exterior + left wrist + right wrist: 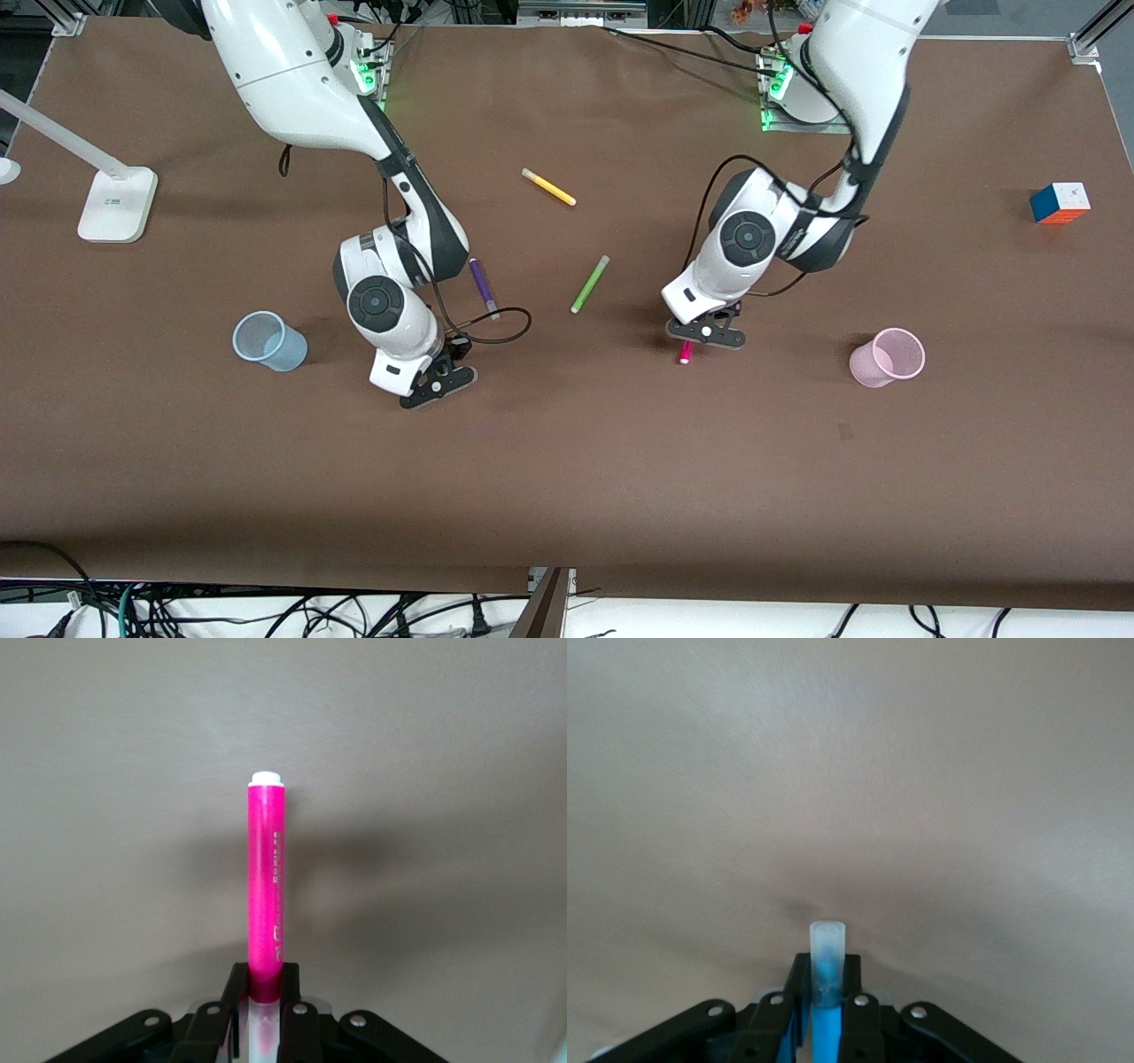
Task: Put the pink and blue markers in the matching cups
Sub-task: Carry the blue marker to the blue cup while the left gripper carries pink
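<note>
Near the middle of the worktop, toward the left arm's end, the pink marker (685,354) sits clamped in the left pincer (704,334); we see in the left wrist view its fingers (292,997) closed on the barrel near the pale cap, most of the magenta body sticking out past them. Whether it has left the surface we cannot tell. Toward the right arm's end, the right pincer (437,383) is closed on the blue marker (826,992), whose greyish clear cap pokes out just past the fingers (796,997).

We judge the grasping step done on both sides, with carrying to come. The pink cup (887,357) stands upright nearer the left arm's end edge, well apart from its marker; the blue cup (269,341) stands likewise toward the right arm's end edge. Each arm must lift, travel outward over its cup, tip the marker upright and release.

Purple pen (483,285), green pen (589,283) and yellow pen (548,187) lie between the arms, out of those paths.
</note>
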Controlling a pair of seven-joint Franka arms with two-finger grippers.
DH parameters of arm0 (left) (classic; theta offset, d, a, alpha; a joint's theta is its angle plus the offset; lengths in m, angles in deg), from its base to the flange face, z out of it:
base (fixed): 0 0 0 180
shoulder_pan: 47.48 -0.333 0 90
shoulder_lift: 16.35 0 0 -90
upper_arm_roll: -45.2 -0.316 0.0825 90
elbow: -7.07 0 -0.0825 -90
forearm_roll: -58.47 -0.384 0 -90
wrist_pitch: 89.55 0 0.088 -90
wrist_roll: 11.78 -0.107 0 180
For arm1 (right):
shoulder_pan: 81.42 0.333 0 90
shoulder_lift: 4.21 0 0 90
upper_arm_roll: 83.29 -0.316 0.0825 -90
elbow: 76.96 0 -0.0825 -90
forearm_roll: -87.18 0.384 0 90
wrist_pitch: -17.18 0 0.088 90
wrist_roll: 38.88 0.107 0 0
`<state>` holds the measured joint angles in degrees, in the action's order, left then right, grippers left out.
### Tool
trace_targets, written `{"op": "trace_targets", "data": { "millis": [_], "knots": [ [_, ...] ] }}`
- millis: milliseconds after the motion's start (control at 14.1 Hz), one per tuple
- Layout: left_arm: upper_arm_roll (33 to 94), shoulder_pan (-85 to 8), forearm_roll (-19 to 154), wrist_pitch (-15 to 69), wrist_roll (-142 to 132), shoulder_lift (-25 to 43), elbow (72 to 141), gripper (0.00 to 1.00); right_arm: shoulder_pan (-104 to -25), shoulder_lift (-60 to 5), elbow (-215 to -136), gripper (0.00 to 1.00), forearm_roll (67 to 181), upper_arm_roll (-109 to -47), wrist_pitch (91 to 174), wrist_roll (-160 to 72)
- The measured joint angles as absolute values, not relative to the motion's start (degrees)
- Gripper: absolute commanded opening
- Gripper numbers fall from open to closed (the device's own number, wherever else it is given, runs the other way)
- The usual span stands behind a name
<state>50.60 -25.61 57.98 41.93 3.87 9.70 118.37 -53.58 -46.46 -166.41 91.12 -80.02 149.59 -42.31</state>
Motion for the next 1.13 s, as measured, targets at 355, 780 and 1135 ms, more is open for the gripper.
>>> {"op": "trace_targets", "data": {
  "millis": [355, 780, 1135],
  "knots": [
    [50.0, -34.5, 55.1, 8.0, -13.3, 1.8, 104.9, 0.00, -58.5, -35.8, -165.4, 0.00, 91.2, -77.4, 137.0, -61.3],
    [49.7, -42.9, 38.9, -6.0, -37.0, 3.2, 98.8, 0.00, -66.5, -30.1, -165.8, 0.00, 101.8, -76.0, 128.0, -91.2],
    [49.8, -43.0, 26.8, -6.3, -43.0, 9.4, 97.7, 0.00, -74.5, -30.5, -168.0, 0.00, 116.4, -73.8, 123.3, -119.5]
  ]
}}
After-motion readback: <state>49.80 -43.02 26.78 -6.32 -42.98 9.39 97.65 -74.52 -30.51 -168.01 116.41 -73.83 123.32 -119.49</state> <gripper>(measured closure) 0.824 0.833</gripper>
